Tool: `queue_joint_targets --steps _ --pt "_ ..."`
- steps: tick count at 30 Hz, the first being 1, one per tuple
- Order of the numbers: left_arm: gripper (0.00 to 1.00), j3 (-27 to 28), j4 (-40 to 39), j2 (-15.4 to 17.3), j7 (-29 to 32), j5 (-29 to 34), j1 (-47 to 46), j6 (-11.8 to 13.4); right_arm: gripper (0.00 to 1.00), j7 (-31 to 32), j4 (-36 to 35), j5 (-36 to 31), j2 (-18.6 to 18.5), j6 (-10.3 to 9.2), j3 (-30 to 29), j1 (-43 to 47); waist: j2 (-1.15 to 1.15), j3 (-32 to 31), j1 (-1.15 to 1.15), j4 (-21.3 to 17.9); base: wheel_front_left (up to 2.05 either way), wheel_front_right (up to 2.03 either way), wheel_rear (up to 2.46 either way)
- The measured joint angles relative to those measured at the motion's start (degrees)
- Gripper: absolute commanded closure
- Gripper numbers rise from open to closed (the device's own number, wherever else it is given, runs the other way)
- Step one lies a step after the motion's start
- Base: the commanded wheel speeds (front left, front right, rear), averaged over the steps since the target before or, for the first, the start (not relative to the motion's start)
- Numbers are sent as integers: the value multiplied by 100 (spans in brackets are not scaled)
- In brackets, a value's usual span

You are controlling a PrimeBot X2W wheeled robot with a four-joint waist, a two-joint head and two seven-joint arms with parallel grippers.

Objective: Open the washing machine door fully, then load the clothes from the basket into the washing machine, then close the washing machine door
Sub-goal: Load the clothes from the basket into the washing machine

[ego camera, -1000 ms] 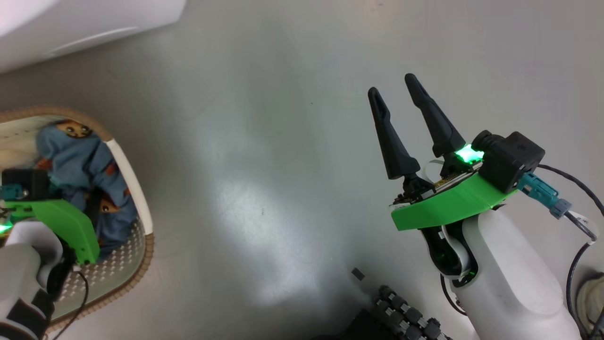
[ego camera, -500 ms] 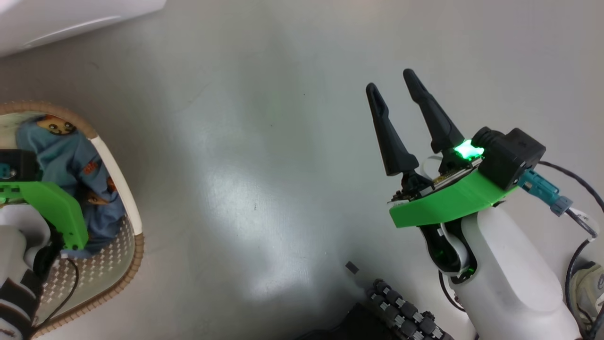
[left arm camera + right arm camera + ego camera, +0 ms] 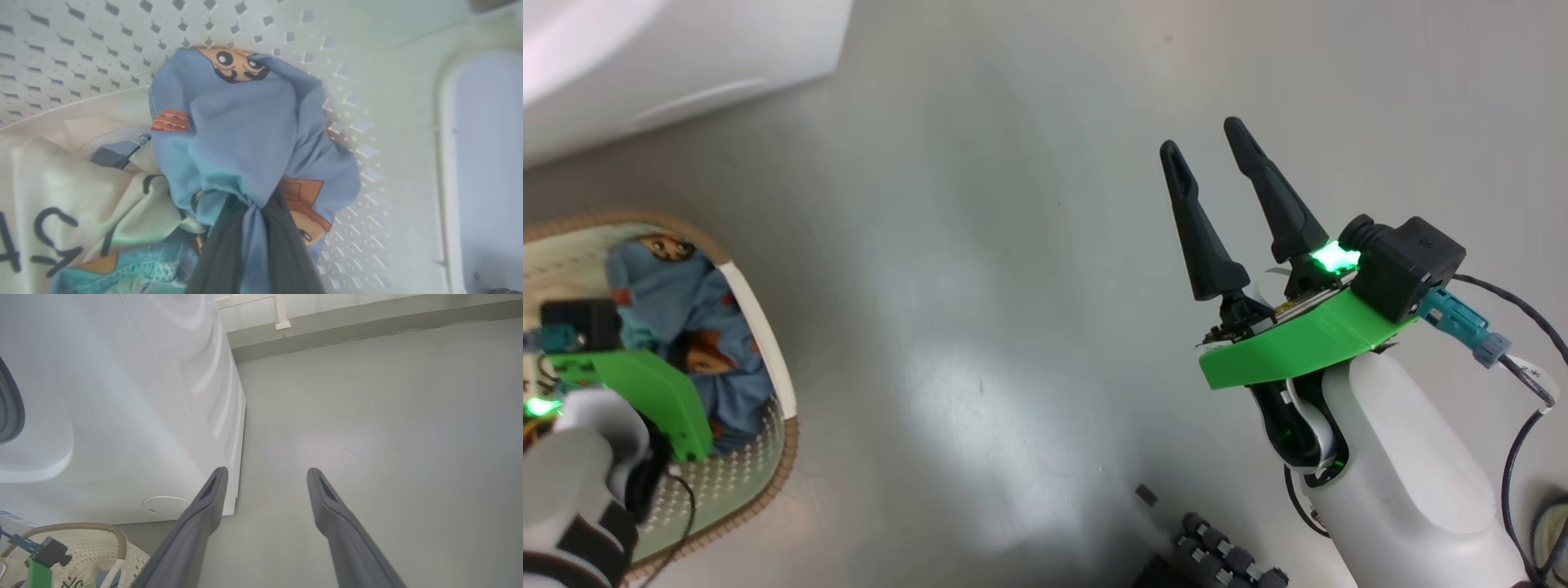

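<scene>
Though grey, a glossy floor [image 3: 1029, 245] beside the washing machine [image 3: 686, 57].

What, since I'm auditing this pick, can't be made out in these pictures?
- The washing machine opening: cut off by the right wrist view's left edge.
- Tips of the left hand: wrapped in blue clothes in the left wrist view; under its green mount in the head view.
- Lettering on the cream piece: cropped by the left wrist view's edge.

The basket [image 3: 786, 445] sat lower left, clothes [image 3: 698, 302] in it, left gripper [image 3: 255, 200] among them. The washing machine [image 3: 686, 57] stood behind the basket. The right gripper [image 3: 1202, 135] hung over floor [image 3: 1013, 286], well apart rightward.
</scene>
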Motion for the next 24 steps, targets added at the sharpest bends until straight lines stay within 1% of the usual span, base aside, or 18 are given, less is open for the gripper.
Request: queue_joint_targets --steps 7,12,18,24 --pt "100 -169 -285 -52 -471 -166 491 0 0 -5 174 0 -1 0 -60 114 0 -540 -1 82 0 0 0" --pt "100 -257 -463 -120 -786 -407 737 0 0 -5 321 -2 -1 0 -129 307 0 -947 -1 164 0 0 0" --pt "100 -302 -614 -143 -1038 -559 1044 0 0 -5 447 -31 -2 0 -256 537 0 -1456 -1 274 0 0 0" --pt "100 -254 -864 -208 -1160 -746 1374 0 0 -5 575 -53 -33 0 -309 717 0 -1989 -1 390 0 0 0"
